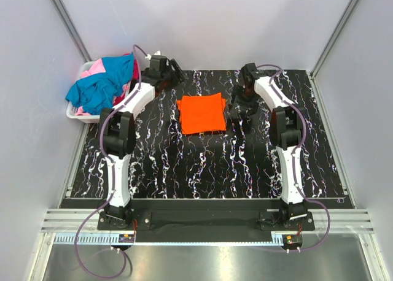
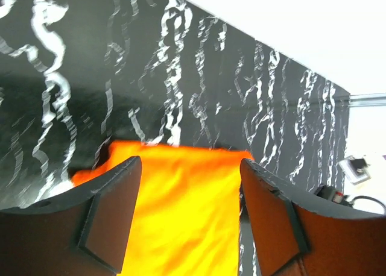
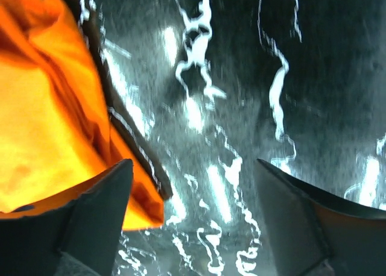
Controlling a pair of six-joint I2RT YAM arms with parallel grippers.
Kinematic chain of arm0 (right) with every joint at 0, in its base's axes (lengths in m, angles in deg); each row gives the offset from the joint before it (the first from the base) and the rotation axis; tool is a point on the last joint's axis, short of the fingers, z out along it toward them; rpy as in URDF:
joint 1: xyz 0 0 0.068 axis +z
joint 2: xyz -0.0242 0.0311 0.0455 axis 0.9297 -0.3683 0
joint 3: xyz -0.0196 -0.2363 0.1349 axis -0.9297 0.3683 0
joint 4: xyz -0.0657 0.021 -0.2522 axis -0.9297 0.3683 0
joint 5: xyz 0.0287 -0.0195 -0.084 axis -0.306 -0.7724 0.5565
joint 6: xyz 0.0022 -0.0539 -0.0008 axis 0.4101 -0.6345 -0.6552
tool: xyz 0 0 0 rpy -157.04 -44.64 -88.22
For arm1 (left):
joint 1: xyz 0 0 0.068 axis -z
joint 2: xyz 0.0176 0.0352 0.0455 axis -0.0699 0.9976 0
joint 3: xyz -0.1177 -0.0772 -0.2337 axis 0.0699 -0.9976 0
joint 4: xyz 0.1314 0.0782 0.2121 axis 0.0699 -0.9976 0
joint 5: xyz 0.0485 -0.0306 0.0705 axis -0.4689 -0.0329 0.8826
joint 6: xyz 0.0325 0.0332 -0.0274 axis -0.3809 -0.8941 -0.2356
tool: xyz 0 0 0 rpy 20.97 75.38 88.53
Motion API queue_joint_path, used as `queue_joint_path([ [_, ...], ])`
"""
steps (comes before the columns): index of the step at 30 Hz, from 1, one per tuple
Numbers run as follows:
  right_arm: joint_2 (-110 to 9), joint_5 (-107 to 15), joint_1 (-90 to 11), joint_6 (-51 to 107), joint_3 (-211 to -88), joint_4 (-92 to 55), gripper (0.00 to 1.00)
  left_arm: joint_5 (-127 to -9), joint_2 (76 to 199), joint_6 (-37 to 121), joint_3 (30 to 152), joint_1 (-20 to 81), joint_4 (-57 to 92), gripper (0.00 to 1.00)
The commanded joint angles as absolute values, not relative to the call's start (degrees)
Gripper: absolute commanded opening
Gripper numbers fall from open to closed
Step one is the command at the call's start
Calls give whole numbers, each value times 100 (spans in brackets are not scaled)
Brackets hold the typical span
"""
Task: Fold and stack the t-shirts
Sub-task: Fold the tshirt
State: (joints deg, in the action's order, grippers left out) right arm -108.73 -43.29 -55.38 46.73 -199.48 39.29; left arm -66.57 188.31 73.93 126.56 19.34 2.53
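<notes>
while left pincer [image 2: 190, 166] and right pincer [image 3: 194, 166] gape empty, orange t-shirt [image 1: 201, 113] lies folded, seemingly square.

Left wrist view: orange t-shirt [image 2: 181, 210] runs off the bottom edge between the fingers [image 2: 111, 222] of the left claw [image 2: 190, 161]. Both fingers cover its sides, so the outline can't be traced. The fingers themselves are cut off at the bottom edge. Past the claw's right finger, a small white object [image 2: 356, 167] off the tabletop [image 2: 90, 77] edge: blurred, too small to identify.

Right wrist view: same t-shirt cut by the left and top edges. The left finger of the right claw [image 3: 193, 161] hides its lower part. Tabletop under the claw blurred.

Top view: both claws dark on dark tabletop, finger gap unreadable. Left of the left claw, a pile of t-shirts [image 1: 101, 84] hides most of the white basket [image 1: 75, 112]; the shirt count can't be told.
</notes>
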Motion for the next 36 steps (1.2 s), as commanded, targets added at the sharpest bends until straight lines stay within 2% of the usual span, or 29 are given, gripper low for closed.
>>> queue_joint_path([
  [1,-10120,-4418,-5521,4666,-19557,3402,90,-6554,18207,7270,12199,1869,-144,72],
  [8,-9470,-4585,-5530,4701,-18442,2637,94,-6580,17969,7305,11768,1816,-854,75],
  [14,-9311,-4735,-5530,4604,-18150,2249,95,-6475,17978,7235,11487,1789,-1137,78],
  [20,-9521,-4919,-5530,4481,-18430,2082,95,-6519,17926,6884,11284,1789,-1119,78],
  [27,-9838,-4989,-5573,4261,-18809,2012,95,-5781,17487,6707,10933,1789,-1067,79],
  [36,-10347,-5543,-5635,4235,-19248,1915,95,-6087,17460,6628,10906,1781,-1058,77],
])
